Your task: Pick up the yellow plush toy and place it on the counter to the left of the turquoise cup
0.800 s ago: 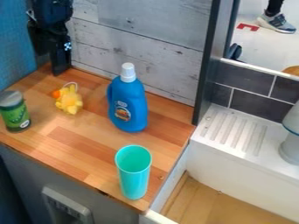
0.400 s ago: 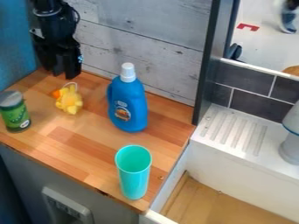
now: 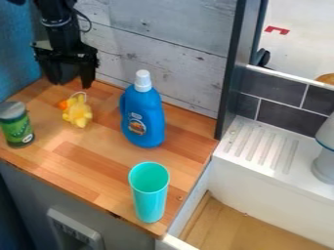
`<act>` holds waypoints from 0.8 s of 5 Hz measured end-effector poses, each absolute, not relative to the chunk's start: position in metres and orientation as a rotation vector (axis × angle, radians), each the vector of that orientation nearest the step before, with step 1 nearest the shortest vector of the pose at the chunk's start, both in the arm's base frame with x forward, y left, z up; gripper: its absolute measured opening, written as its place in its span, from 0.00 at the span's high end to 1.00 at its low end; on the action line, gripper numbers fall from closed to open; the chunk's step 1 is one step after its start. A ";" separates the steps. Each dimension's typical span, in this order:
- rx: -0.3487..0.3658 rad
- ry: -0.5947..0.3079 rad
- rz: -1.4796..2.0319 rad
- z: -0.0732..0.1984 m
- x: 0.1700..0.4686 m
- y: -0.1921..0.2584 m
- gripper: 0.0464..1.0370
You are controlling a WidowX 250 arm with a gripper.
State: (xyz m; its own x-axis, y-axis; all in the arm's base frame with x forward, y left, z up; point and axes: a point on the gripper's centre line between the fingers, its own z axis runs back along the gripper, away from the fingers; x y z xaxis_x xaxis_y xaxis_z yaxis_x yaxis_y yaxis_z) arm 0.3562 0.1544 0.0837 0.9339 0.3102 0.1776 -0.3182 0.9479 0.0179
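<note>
The gripper (image 3: 71, 85), its fingers spread wide, hangs over the counter (image 3: 98, 163) near the yellow toy (image 3: 79, 115). The toy sits between the green can (image 3: 17, 128) and blue bottle (image 3: 143, 118); a turquoise cup (image 3: 150, 197) stands upright nearer the front.
</note>
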 end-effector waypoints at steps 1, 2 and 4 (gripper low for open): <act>0.049 -0.105 0.417 0.070 0.355 0.157 0.04; 0.040 -0.053 0.470 0.059 0.356 0.159 0.04; 0.022 -0.007 0.546 0.034 0.355 0.157 0.04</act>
State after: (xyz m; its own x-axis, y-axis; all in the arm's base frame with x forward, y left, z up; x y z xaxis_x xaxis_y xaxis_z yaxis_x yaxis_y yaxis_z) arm 0.3551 0.1570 0.0343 0.8544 0.5194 0.0120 -0.5196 0.8542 0.0189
